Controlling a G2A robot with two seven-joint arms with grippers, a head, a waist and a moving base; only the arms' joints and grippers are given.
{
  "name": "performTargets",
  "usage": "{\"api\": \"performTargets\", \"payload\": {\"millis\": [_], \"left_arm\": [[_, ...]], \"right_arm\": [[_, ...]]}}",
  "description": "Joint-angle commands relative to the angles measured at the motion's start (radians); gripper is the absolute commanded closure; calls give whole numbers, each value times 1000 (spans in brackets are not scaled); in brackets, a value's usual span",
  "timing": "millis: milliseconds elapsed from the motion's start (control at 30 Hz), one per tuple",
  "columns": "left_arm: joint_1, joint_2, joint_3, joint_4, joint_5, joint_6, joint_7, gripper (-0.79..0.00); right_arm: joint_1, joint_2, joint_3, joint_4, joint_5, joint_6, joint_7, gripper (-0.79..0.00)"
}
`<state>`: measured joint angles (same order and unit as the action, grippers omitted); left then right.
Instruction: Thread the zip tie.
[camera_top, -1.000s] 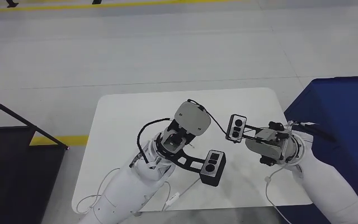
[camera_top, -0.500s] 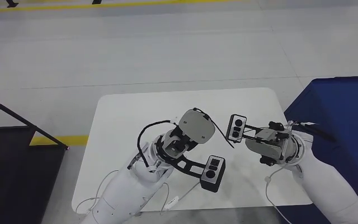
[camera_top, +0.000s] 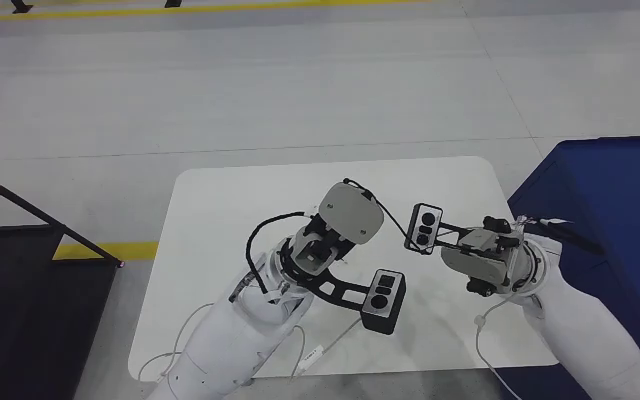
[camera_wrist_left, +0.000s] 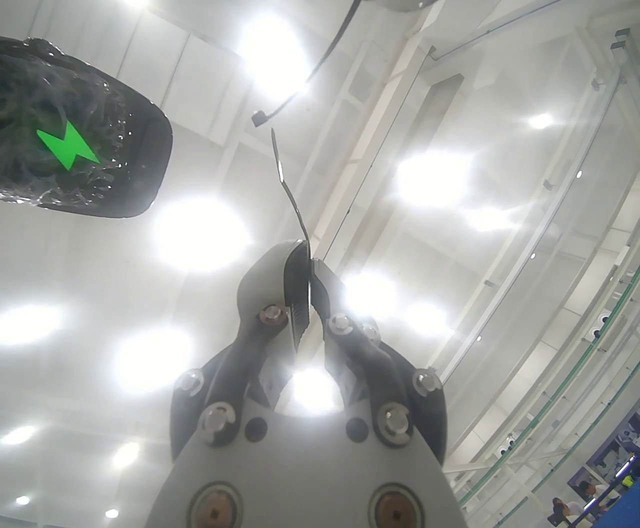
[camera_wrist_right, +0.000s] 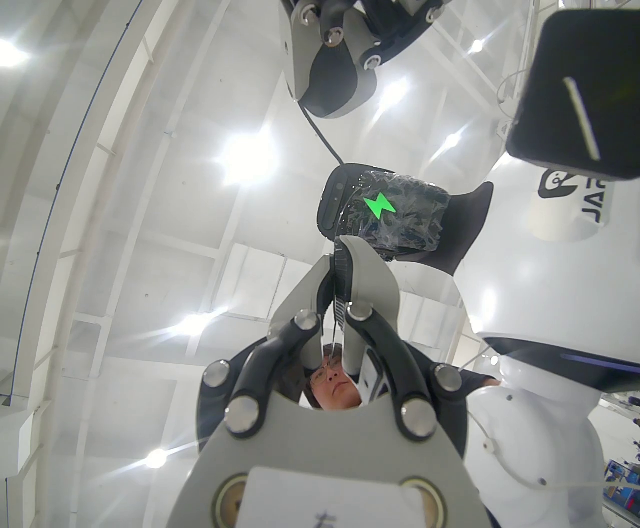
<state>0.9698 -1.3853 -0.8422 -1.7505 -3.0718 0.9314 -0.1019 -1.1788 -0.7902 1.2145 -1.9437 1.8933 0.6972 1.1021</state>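
Observation:
The black zip tie (camera_wrist_left: 290, 195) is held in the air above the white table (camera_top: 220, 220). My left gripper (camera_wrist_left: 307, 250) points upward and is shut on the tie's tail, whose tip rises close beside the tie's small square head (camera_wrist_left: 257, 118). The strap behind the head runs off toward the other arm. My right gripper (camera_wrist_right: 340, 255) also points upward and is shut on a thin black strap. From there the zip tie (camera_wrist_right: 320, 132) runs on to the left gripper's fingers (camera_wrist_right: 335, 85). From above, the zip tie (camera_top: 390, 222) is a thin dark line between the two wrists.
A black camera box (camera_top: 427, 228) sits on the right wrist and another (camera_top: 383, 298) on the left arm, both close to the tie. A blue-covered block (camera_top: 590, 190) stands at the table's right edge. A dark platform (camera_top: 40, 300) lies off the left side.
The left wrist dipped toward the table's near edge half a second ago and has come back up, taking the tie's tail with it. The right arm has hardly moved.

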Motion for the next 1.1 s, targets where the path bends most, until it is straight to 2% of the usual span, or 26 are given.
{"api": "performTargets", "payload": {"millis": [0,1067], "left_arm": [[2,-1,1,-4,0,-1,4,0],[34,-10,-19,-23,0,-4,28,0]], "right_arm": [[-10,-2,13,-7,3,8,-9,0],[-54,-46,67,-28,-5,79,-59,0]]}}
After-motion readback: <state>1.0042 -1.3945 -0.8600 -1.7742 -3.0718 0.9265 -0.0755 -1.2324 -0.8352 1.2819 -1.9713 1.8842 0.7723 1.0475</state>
